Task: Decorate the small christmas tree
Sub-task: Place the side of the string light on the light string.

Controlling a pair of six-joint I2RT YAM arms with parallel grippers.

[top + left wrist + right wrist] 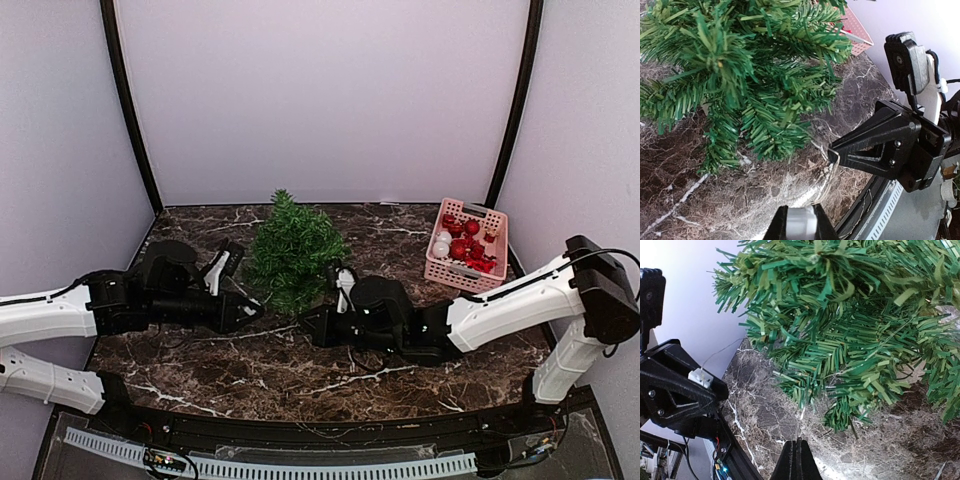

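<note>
Pale lilac walls (pixel 320 90) close round a dark marbled table (pixel 250 370). The small christmas tree (pixel 292 250) stands toward the back of it, near the middle, and its bushy green branches hide its foot from above. My two arms lie low across the table and meet just in front of the tree, left jaws at its near-left side and right jaws at its near-right. Both wrist views are half filled with needles.

My left jaws are narrow, gripping a small white block (pixel 701 377) at their tip, seen from the right wrist. My right jaws are pressed together to a single edge, with a thin wire (pixel 838 157) caught at their tip that curls down toward the table. At the back right corner sits a pink basket (pixel 436 268), well apart from the tree, holding red and white ornaments (pixel 465 245).
</note>
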